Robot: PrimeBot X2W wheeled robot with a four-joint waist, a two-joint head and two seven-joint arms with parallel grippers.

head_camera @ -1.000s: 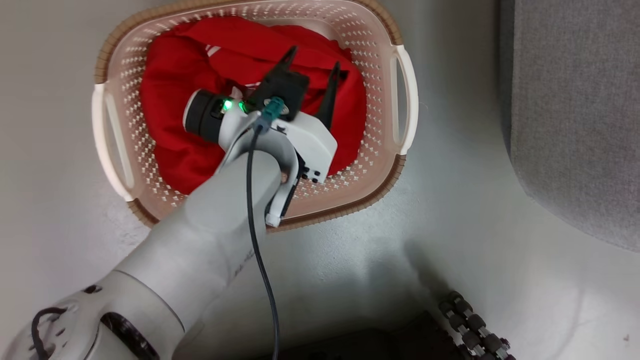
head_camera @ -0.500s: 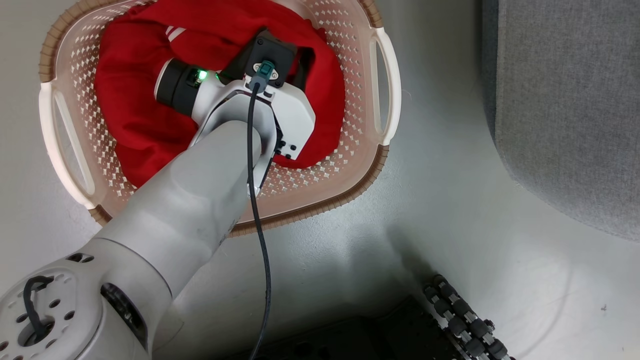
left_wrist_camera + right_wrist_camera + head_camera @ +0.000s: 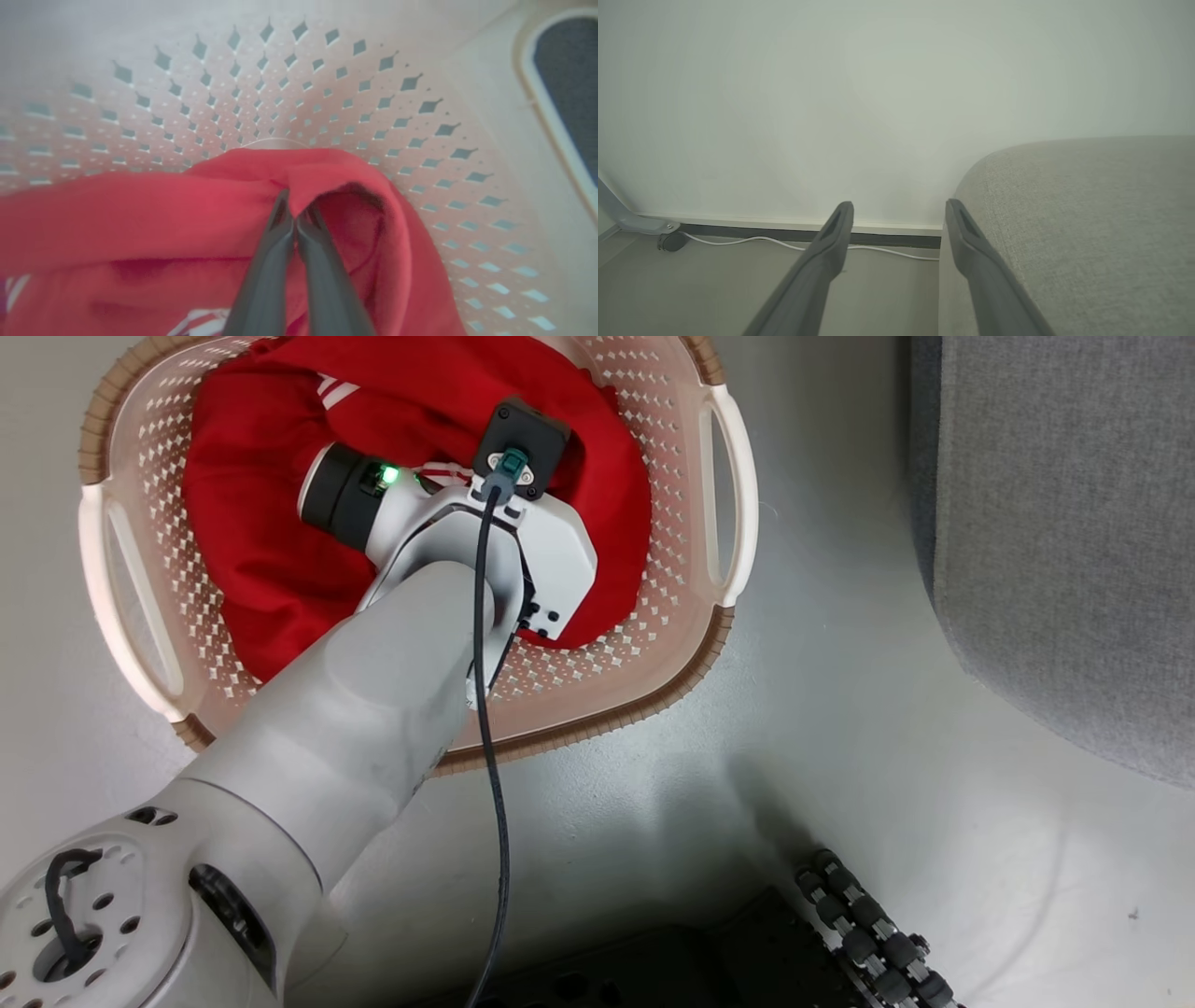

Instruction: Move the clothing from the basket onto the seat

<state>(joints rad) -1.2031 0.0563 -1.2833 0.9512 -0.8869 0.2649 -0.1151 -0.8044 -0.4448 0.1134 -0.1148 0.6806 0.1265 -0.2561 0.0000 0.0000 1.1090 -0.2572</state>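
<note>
Red clothing (image 3: pixel 252 551) is lying bunched up inside the basket (image 3: pixel 644 705), covering most of its base, with white stripes (image 3: pixel 331 390) showing near the far side. One fold is sticking up close to the perforated wall, pinched between the closed fingers of the left gripper (image 3: pixel 295 212). The basket is sitting upright on the floor (image 3: pixel 840 756); it is cream with diamond holes, a brown woven-look rim and a white handle (image 3: pixel 733 495) on each short side. The grey woven seat (image 3: pixel 1064 541) is sitting right of the basket, apart from it, its rounded corner facing the basket.
</note>
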